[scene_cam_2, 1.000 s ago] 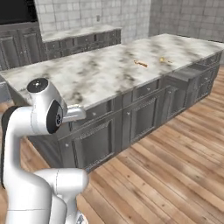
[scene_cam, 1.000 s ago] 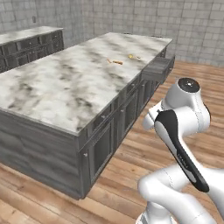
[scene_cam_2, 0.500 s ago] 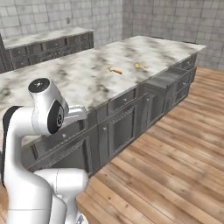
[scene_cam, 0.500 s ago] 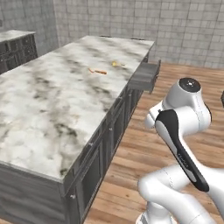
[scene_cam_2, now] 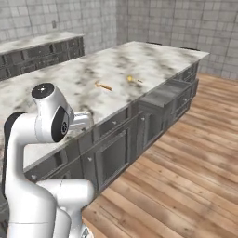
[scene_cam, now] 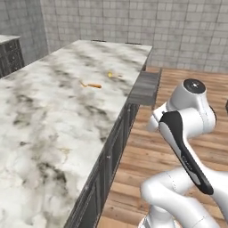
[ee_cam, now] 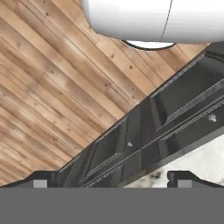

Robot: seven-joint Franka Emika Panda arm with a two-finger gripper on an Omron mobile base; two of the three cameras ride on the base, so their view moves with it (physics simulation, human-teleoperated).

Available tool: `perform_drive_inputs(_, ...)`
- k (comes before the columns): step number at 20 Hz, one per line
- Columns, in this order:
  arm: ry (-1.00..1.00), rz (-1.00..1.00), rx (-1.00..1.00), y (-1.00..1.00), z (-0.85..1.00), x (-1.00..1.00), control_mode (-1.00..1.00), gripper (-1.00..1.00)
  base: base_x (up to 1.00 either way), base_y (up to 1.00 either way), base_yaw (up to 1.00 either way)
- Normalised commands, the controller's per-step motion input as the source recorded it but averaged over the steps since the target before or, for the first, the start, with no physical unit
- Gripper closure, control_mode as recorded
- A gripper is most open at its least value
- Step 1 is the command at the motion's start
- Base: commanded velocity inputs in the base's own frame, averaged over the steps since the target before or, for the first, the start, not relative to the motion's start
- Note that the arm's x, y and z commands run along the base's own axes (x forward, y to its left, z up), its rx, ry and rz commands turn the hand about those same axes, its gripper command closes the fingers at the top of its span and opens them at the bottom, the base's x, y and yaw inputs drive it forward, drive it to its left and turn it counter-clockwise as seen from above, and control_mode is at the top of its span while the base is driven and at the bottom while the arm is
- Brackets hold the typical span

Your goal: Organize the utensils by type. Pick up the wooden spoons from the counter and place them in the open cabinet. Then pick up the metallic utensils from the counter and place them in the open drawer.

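While the arm sits folded:
Gripper (ee_cam: 109, 177): wide open, holding nothing, over cabinet fronts (ee_cam: 131, 148).
Fork (scene_cam: 91, 85): upper centre, on counter (scene_cam: 40, 129).
Drawer (scene_cam: 144, 87): pulled out.

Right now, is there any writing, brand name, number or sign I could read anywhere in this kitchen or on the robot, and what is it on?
None: no readable text in any view.
The marble counter, the open drawer and the tiled wall are all unmarked; the white arm has small lettering on its black side panel, too blurred to read.
The orange utensil is too small to show any marking.
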Motion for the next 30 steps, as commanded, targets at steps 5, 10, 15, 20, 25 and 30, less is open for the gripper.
perform_drive_inputs(5,0.00,0.00,0.00,0.00,0.00,0.00,1.00,-1.00,0.96,-0.06,0.00)
perform_drive_inputs(10,0.00,0.00,0.00,0.00,0.00,0.00,1.00,-1.00,0.80,-0.16,0.00)
perform_drive_inputs(15,0.00,0.00,0.00,0.00,0.00,0.00,1.00,-1.00,0.66,-0.13,0.00)
perform_drive_inputs(20,0.00,0.00,0.00,0.00,0.00,0.00,1.00,-1.00,0.49,-0.05,0.05)
perform_drive_inputs(25,0.00,0.00,0.00,0.00,0.00,0.00,1.00,-1.00,0.65,-0.10,0.07)
perform_drive_inputs(30,0.00,0.00,0.00,0.00,0.00,0.00,1.00,-1.00,0.73,-0.04,0.07)
